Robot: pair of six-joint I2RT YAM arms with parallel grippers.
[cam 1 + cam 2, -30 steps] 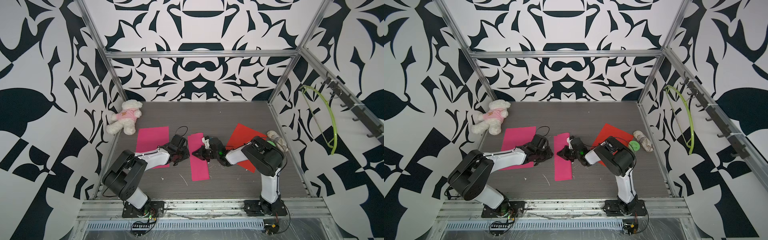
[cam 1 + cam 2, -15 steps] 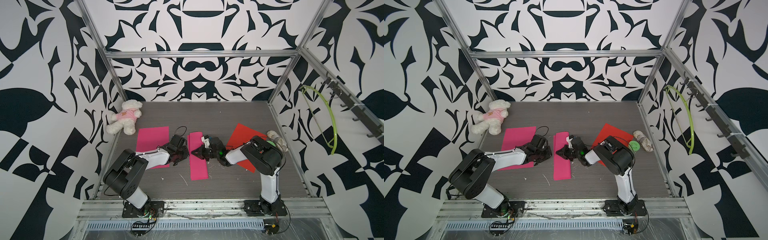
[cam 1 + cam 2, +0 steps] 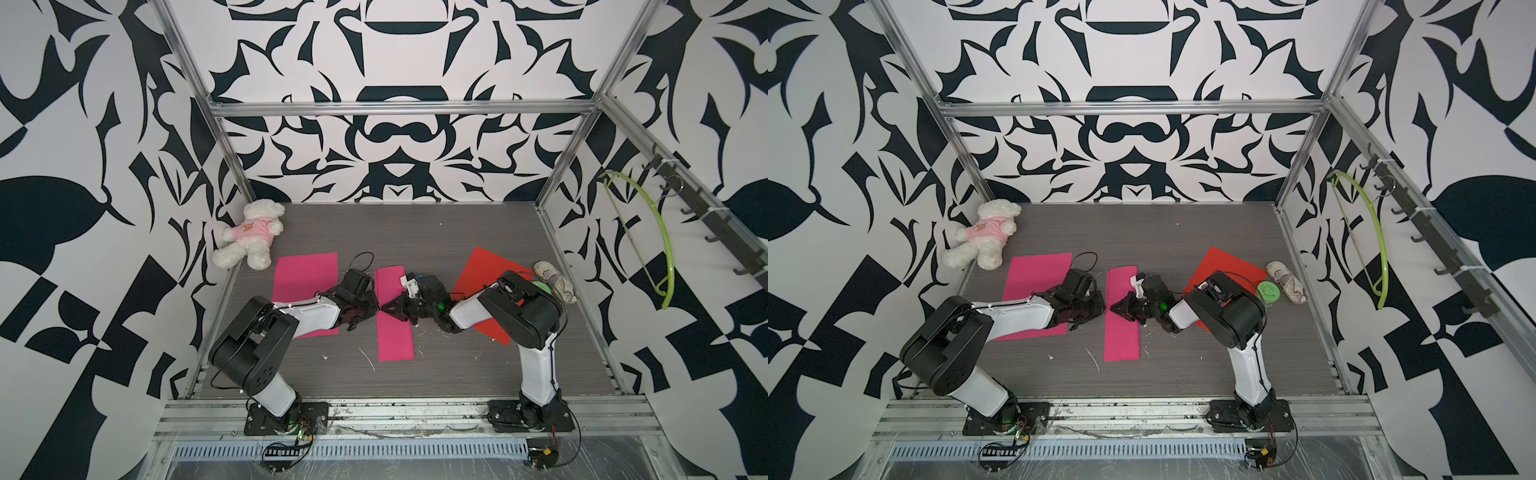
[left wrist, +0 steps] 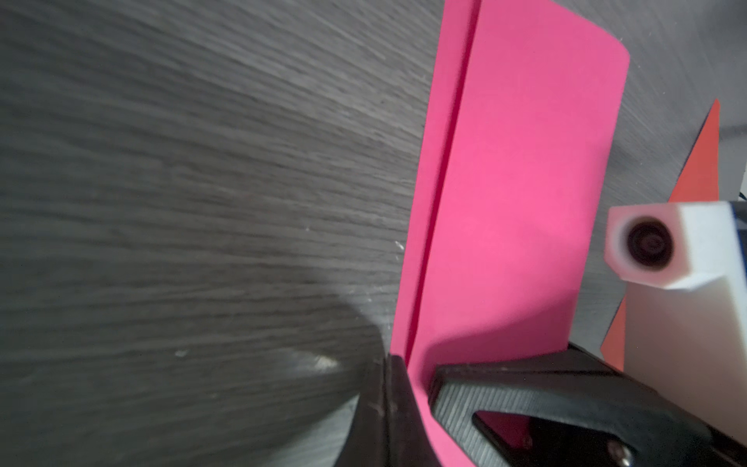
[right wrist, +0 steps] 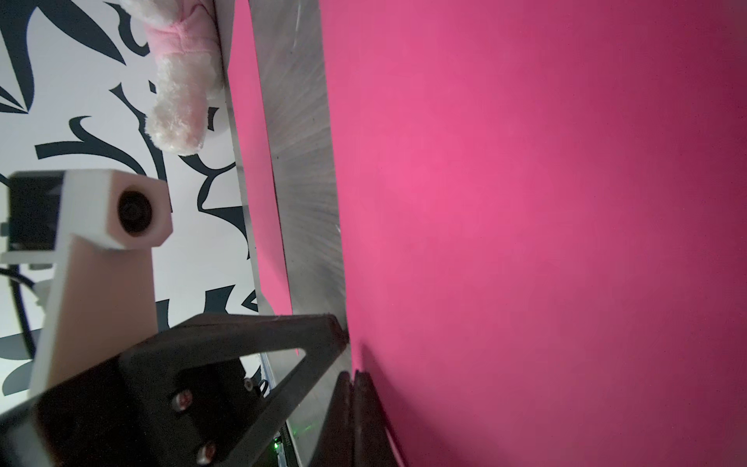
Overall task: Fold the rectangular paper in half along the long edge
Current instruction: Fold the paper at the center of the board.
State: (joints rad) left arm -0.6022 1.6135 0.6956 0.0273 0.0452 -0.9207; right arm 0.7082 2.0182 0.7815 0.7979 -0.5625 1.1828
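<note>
Pink paper (image 3: 395, 336), folded to a strip, lies central on the table (image 3: 415, 232). Left gripper (image 3: 376, 308) and right gripper (image 3: 385, 311) clenched, tips meeting at its long edge. Layers look offset; pressing now risks a crooked crease, or dragging it askew.

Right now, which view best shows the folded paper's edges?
Left wrist: the folded paper shows one layer stopping short of the other. Both top views show a small strip; right wrist, only flat pink.

Narrow pink folded paper strip (image 3: 394, 328) flat on grey wood-grain table (image 3: 415, 232); left gripper (image 3: 372, 306) at its left edge, right gripper (image 3: 385, 310) tips on it (the two nearly meet)
</note>
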